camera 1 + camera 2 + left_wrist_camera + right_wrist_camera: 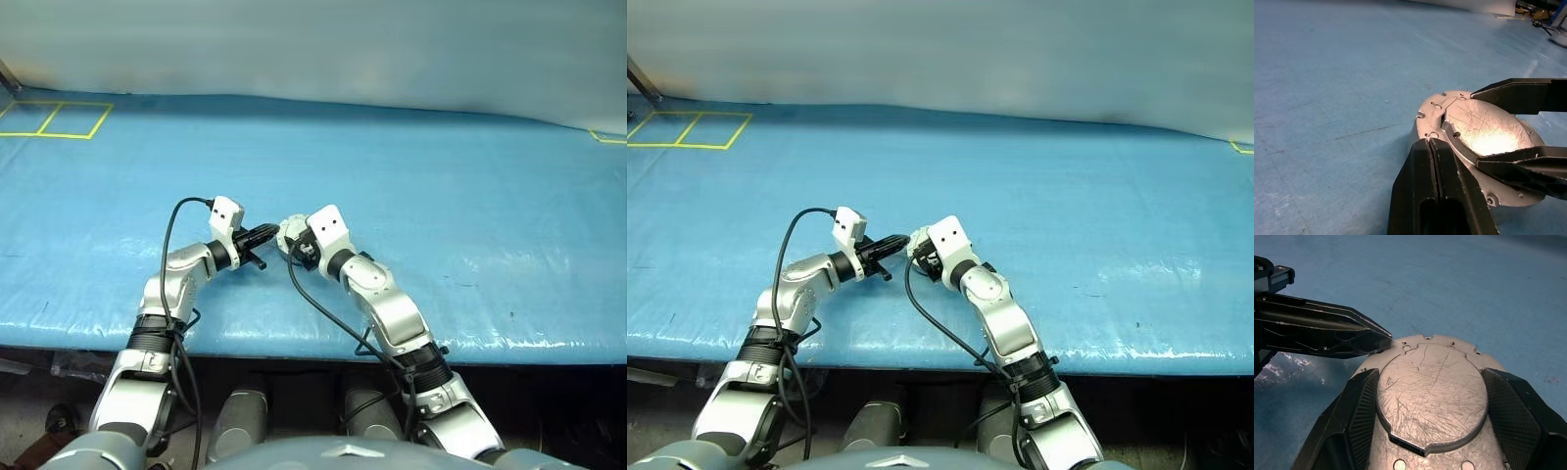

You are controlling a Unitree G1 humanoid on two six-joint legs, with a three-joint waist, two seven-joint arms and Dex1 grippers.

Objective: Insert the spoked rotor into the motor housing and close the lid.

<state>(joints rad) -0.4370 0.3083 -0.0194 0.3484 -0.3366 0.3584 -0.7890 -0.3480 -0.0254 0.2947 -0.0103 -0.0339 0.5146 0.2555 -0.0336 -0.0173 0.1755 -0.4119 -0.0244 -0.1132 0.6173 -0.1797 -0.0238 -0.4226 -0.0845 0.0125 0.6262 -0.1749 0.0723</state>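
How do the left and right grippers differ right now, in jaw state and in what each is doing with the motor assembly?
The left gripper has its fingers pressed shut; the right gripper stands wide. The right gripper clamps the closed metal assembly from both sides, its pads against the edges beside the scratched lid; the left gripper holds nothing, its closed tip at the assembly's rim. The left gripper comes in from the side. Both have black fingers and meet over the blue table.

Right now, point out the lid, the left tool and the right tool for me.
lid (pixel 1432 396): right wrist view, middle of its scratched grey outer face.
left tool (pixel 1385 339): right wrist view, at its shut fingertips.
right tool (pixel 1432 411): right wrist view, midway between its two fingers, which flank the lid.
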